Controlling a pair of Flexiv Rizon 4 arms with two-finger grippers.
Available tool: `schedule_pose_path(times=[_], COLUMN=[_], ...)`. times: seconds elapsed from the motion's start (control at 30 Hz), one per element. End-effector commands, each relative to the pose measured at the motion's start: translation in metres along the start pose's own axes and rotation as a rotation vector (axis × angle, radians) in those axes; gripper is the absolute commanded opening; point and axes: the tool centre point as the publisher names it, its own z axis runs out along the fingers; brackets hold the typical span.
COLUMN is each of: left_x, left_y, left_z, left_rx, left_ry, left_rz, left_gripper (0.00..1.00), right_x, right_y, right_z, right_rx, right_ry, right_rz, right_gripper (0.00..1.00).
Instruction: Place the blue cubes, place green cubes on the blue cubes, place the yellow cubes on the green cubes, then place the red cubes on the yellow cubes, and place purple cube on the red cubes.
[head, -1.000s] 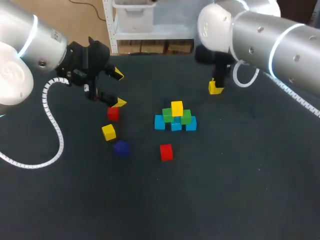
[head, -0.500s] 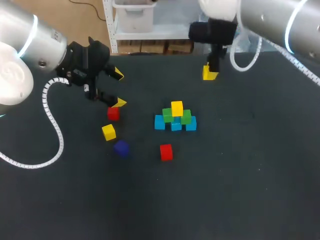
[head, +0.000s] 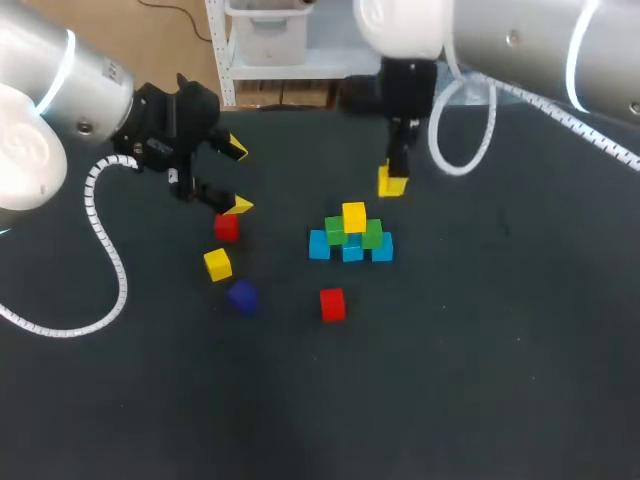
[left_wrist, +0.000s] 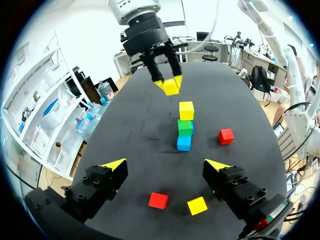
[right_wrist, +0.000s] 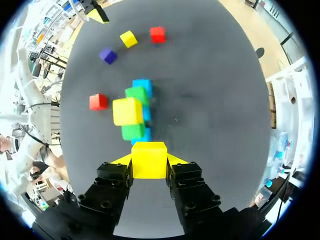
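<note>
Red comes first on the near side of the table (head: 480, 400): one red cube (head: 332, 304) lies loose closest to the robot. The purple cube (head: 241, 295) and a spare yellow cube (head: 217, 264) sit off to its left, and a second red cube (head: 227, 228) is just behind those. Your left end effector (head: 237, 177) hangs just beyond that second red cube, fingers spread wide and holding nothing.

Further in stands the stack: three blue cubes (head: 352, 252) in a row, two green cubes (head: 372, 234) on them, and a top yellow cube (head: 354, 216) resting on the greens.

Just past the stack, your right end effector (head: 391, 182) is clenched on the held yellow cube (right_wrist: 149, 159). That cube sits on the far side of the stack, a little right of its top. The blue row runs left to right across the table. Seen from the right wrist, it leads straight away from the fingers, so the stack is dead ahead. Your right arm is much the nearer. I judge the move to be a short draw back toward the robot, onto the greens. I cannot tell how much free green surface remains.
</note>
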Motion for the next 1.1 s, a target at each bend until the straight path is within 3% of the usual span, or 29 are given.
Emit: schedule_pose_path(times=[0.03,0.2,0.33,1.1], left_x=[0.002,0.002,0.002,0.002], left_y=[-0.001,-0.001,-0.001,-0.001], left_z=[0.0,0.0,0.0,0.0], left_rx=[-0.002,-0.002,-0.002,-0.002], left_ry=[-0.007,-0.007,-0.007,-0.007], left_rz=[0.003,0.003,0.003,0.003], left_gripper=[1.0,1.0,1.0,1.0], right_x=[0.004,0.006,0.004,-0.006], right_y=[0.027,0.033,0.034,0.021], right_z=[0.011,0.015,0.019,0.033], right_rx=[0.201,0.195,0.196,0.166], right_ry=[0.02,0.008,0.05,0.01], right_rz=[0.007,0.006,-0.013,-0.061], right_gripper=[0.0,0.0,0.0,0.0])
